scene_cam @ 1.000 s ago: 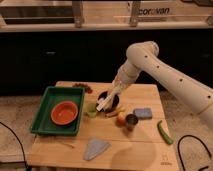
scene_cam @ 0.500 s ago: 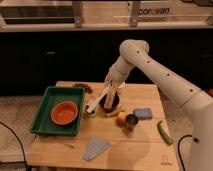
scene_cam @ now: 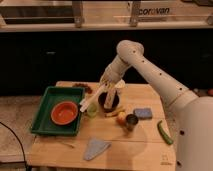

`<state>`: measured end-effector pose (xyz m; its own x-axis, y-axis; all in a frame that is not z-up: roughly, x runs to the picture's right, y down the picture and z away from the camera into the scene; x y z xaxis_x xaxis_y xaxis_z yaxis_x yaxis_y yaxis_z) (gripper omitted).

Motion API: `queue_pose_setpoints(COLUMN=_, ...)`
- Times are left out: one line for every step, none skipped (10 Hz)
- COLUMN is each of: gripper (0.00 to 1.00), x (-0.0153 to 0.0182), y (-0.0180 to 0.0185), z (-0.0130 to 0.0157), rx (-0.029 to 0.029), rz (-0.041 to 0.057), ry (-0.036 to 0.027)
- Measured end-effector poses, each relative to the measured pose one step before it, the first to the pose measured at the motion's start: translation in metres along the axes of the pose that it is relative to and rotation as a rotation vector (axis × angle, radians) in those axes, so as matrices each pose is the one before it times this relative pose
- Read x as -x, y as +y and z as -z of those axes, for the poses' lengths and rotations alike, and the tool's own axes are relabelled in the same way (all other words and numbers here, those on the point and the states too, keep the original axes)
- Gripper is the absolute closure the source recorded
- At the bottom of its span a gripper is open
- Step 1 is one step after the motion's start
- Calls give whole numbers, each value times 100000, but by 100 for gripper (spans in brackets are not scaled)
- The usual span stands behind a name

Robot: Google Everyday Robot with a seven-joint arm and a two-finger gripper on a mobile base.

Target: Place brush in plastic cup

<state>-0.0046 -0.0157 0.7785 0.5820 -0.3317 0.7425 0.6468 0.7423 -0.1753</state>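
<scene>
The brush (scene_cam: 92, 99) has a long white handle and hangs slanted, its lower end down-left over the tray's right edge. My gripper (scene_cam: 106, 86) is shut on its upper end, above the middle of the wooden table. The bristle head is at the lower end. The plastic cup (scene_cam: 92, 111), small and light green, stands upright just right of the tray, directly below the brush's lower part. Whether the brush touches the cup I cannot tell.
A green tray (scene_cam: 45, 125) holds an orange bowl (scene_cam: 65, 113) on the left. A black bowl (scene_cam: 109, 101), a yellow piece (scene_cam: 111, 113), a fruit (scene_cam: 121, 118), a metal cup (scene_cam: 131, 122), a blue sponge (scene_cam: 143, 113), a green vegetable (scene_cam: 165, 132) and a grey cloth (scene_cam: 95, 148) lie around.
The arm has swung left, carrying the brush from over the black bowl to above the plastic cup. The brush now slants down toward the tray's edge.
</scene>
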Motion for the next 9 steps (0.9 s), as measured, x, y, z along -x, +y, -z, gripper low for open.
queue_pose_setpoints(gripper=97, x=15, y=-20, z=-350, rx=-469, rz=-603, ry=-1297)
queue_pose_setpoints(gripper=97, x=60, y=-121, z=-543, rx=-500, rz=-721, ry=-1452)
queue_pose_setpoints(gripper=97, x=173, y=-183, z=-485, rx=-140, rz=-278, ry=-970)
queue_pose_setpoints(gripper=97, x=174, y=-96, z=-648, rx=408, rz=-217, ry=-803)
queue_pose_setpoints(gripper=97, x=108, y=-24, z=-525, rx=688, rz=-54, ry=-429)
queue_pose_setpoints(gripper=97, x=146, y=-91, z=-778, rx=1213, rz=195, ry=-445)
queue_pose_setpoints(gripper=97, x=275, y=-108, z=-821, rx=1573, rz=437, ry=-637)
queue_pose_setpoints(gripper=97, x=102, y=23, z=-664, rx=1200, rz=90, ry=-590)
queue_pose_setpoints(gripper=97, x=-159, y=259, z=-666, rx=1275, rz=-393, ry=-475)
